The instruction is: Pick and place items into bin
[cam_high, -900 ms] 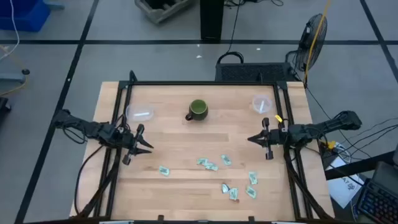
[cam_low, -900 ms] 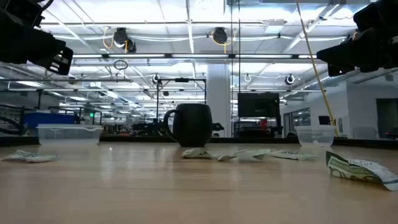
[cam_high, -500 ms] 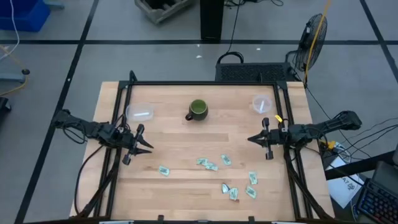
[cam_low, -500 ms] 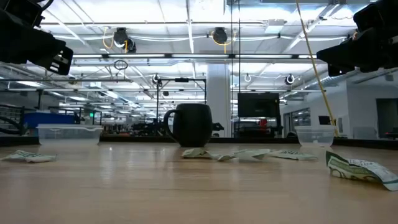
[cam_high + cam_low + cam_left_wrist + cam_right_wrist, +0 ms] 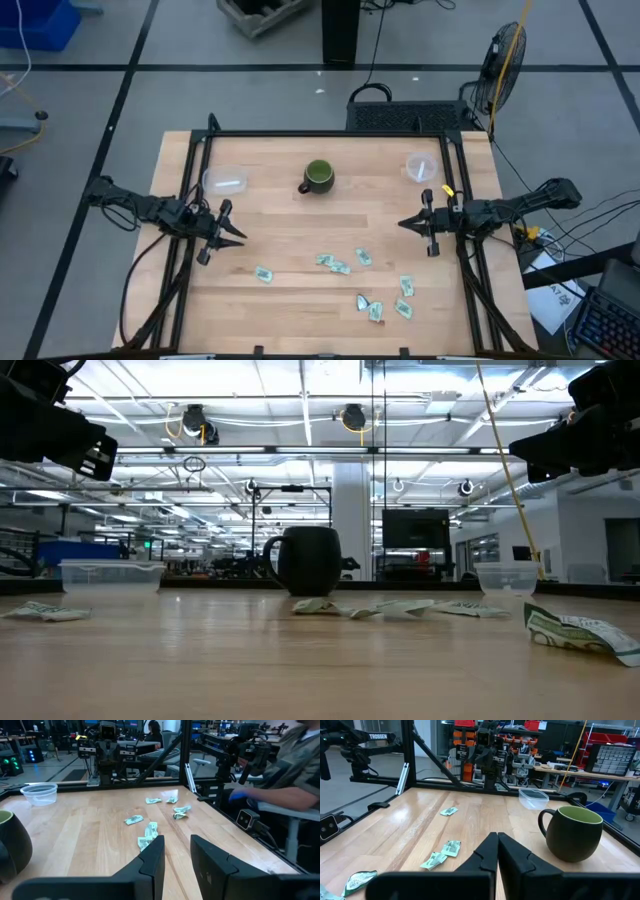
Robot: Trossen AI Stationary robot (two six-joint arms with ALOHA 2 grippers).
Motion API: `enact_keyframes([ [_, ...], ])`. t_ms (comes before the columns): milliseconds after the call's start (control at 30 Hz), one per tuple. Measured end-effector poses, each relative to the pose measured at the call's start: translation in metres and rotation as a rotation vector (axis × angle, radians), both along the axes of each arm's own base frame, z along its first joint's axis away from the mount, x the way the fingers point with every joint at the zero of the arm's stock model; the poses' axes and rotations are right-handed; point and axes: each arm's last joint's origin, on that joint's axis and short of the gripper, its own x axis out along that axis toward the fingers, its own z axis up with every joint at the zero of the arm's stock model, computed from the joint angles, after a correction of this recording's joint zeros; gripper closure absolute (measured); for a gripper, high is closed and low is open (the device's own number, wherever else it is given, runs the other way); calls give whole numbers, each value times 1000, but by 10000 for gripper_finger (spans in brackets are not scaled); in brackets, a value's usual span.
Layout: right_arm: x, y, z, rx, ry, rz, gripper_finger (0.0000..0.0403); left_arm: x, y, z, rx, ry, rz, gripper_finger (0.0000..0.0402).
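Several small crinkled pale green and white packets (image 5: 363,257) lie flat on the near right part of the wooden table, one (image 5: 263,274) apart toward the left. They show in the left wrist view (image 5: 147,838) and the right wrist view (image 5: 451,847). A green mug (image 5: 318,177) stands at far centre. My left gripper (image 5: 238,234) hovers open near the table's left side, pointing right. My right gripper (image 5: 404,224) hovers shut near the right side, pointing left. Both are clear of the packets.
A clear rectangular container (image 5: 225,181) sits far left of the mug and a clear round one (image 5: 424,166) far right. A black frame (image 5: 320,134) runs along the table's edges. A person's arm with a blue glove (image 5: 241,796) shows beyond the near edge.
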Motion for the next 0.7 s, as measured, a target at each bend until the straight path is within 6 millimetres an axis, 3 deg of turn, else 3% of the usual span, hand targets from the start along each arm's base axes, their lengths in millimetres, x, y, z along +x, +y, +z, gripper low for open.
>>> enact_keyframes([
  [567, 0, 0, 2, 3, -17, 0, 399, 0, 0, 0, 0, 0, 0, 304],
  [700, 0, 0, 8, 78, -74, 0, 399, 0, 0, 0, 0, 0, 0, 304],
])
